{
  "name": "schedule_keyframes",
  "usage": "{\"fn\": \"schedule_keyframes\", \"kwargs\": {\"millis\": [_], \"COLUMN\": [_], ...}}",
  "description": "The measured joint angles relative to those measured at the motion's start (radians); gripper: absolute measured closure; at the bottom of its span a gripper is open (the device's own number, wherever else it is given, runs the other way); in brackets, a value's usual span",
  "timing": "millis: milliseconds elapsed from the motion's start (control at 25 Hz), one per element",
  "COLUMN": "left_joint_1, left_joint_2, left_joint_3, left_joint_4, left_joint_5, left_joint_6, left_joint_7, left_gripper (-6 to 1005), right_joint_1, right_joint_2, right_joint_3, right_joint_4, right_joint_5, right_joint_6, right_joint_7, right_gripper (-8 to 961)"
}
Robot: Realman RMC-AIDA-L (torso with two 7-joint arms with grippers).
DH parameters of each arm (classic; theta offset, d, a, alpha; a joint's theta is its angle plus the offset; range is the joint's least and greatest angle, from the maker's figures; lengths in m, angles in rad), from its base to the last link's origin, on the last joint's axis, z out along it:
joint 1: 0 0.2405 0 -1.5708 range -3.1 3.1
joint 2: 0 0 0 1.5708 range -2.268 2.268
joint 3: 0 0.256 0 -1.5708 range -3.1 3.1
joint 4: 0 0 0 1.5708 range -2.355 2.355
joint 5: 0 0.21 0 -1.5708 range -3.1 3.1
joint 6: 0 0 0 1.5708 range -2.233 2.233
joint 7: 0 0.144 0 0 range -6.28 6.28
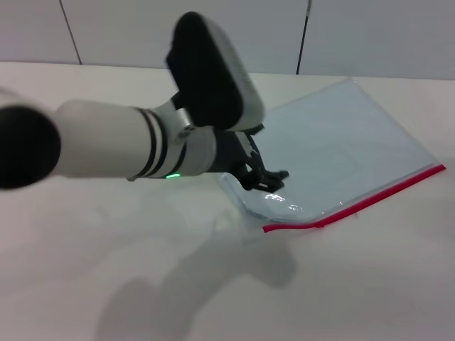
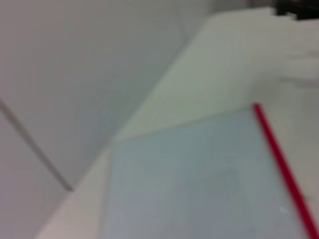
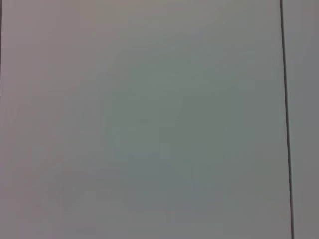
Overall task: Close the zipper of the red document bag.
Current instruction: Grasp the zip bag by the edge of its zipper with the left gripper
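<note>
Currently the left gripper (image 1: 269, 183) sits at centre frame of the head view, its dark fingers (image 1: 274, 175) low over the near-left corner of the clear, red-zippered document bag (image 1: 341, 153). Whether they touch the plastic there, I cannot tell, but they are spread wide open. The left arm (image 1: 106, 138) reaches in from the left edge, forearm about level, wrist bent down toward the bag. The bag lies flat on the white table (image 1: 370, 284), centre-right of frame. The zipper (image 1: 355, 206) runs along the bag's near long edge, from just below the gripper up to the right. Right gripper not seen; its wrist view shows only a blank wall panel (image 3: 149, 119).
</note>
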Motion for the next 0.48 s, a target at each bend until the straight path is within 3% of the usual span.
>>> {"fn": "schedule_keyframes", "kwargs": {"millis": [200, 480], "left_joint_1": [-0.080, -0.168], "left_joint_2": [-0.005, -0.005], "left_joint_3": [-0.013, -0.009], "left_joint_4": [-0.023, -0.027], "left_joint_5": [0.000, 0.002], "left_joint_6": [-0.193, -0.367], "left_joint_7": [0.008, 0.002], "left_gripper": [116, 117], "right_joint_1": [0.011, 0.015], "right_joint_2": [0.000, -0.001], "right_joint_3": [0.000, 0.000], "right_joint_4": [-0.001, -0.001], "right_joint_5": [0.000, 0.000], "right_joint_6": [-0.002, -0.002], "right_joint_7": [0.000, 0.000], "right_gripper": [199, 199]}}
